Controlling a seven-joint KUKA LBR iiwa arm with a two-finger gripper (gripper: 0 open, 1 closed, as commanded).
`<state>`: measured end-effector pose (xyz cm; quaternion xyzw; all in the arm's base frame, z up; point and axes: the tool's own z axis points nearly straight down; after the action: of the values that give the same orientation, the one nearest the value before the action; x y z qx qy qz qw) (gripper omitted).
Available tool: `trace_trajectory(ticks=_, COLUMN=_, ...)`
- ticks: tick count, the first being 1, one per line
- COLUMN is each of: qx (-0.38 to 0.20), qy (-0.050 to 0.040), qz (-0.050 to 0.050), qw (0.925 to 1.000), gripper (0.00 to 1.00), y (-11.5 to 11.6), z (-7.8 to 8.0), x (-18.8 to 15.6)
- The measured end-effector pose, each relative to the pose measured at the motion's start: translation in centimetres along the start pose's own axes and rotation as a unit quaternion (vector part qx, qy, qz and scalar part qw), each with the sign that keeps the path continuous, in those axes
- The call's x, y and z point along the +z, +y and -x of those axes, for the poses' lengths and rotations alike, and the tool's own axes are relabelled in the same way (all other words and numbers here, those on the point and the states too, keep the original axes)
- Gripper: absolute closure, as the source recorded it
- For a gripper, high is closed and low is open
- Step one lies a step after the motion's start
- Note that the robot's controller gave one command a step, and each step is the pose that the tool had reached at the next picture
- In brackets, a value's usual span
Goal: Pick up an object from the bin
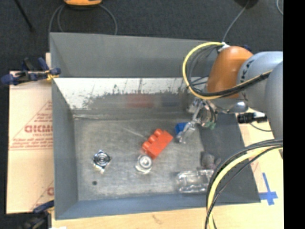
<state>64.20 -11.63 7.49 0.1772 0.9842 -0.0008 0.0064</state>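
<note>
Small blue piece (180,127) is the thing nearest the pincer (189,125). It lies on the floor of the bin (95,128), just up and to the right of the red brick (156,143), towards the back wall. The pincer hangs low at the blue piece's right side, touching it or very nearly so. I cannot tell whether the pincer is released or clenched, nor whether anything is gripped in it. The red brick lies slantwise near the middle of the floor. Just below and left of the brick sits a shiny round metal part (144,163), and a second metal part (101,160) lies well to the brick's left. A dark grey lump (207,160) lies to the brick's lower right, with a clear plastic piece (194,180) below that, by the front wall. The step in hand looks like the approach onto the blue piece, with no lift yet begun. The next move probably calls for settling the pincer squarely round that small piece without nudging the brick beside it. It would then need to clamp firmly and rise straight up, clear of the bin's walls.
</note>
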Motion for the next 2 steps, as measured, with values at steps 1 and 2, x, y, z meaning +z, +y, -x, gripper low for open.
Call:
trace_trajectory(ticks=1, qx=-0.001, qy=-0.0027, qz=0.000, qw=1.0000, gripper=1.00, y=0.0, z=0.2, x=-0.2)
trace_trajectory(ticks=2, qx=-0.001, qy=0.0006, qz=-0.001, qw=1.0000, gripper=1.00, y=-0.1, z=0.5, x=-3.3)
